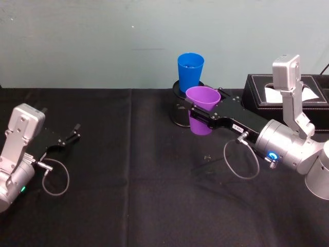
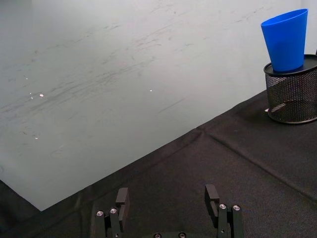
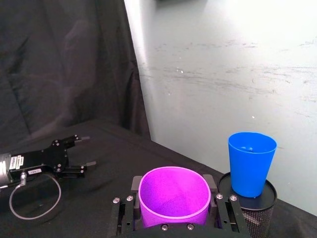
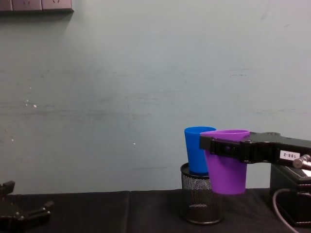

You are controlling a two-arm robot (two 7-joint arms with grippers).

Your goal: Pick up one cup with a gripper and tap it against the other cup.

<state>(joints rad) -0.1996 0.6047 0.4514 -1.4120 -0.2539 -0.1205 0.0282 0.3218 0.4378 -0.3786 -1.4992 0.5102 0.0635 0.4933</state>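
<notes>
My right gripper (image 1: pixel 197 114) is shut on the purple cup (image 1: pixel 202 102) and holds it upright above the table. Its jaws clamp the cup's wall just under the rim (image 3: pixel 173 198). The blue cup (image 1: pixel 190 69) stands upright on top of a black mesh holder (image 1: pixel 179 110), just behind the purple one. In the right wrist view a small gap separates the blue cup (image 3: pixel 250 163) from the purple cup. The chest view shows the purple cup (image 4: pixel 226 167) beside the blue cup (image 4: pixel 196 148) at nearly the same height. My left gripper (image 1: pixel 75 133) rests open at the left, low over the cloth.
A black tissue box (image 1: pixel 288 95) sits at the back right, behind my right arm. A black cloth (image 1: pixel 144 180) covers the table, and a pale wall rises close behind the holder. Cable loops hang from both wrists.
</notes>
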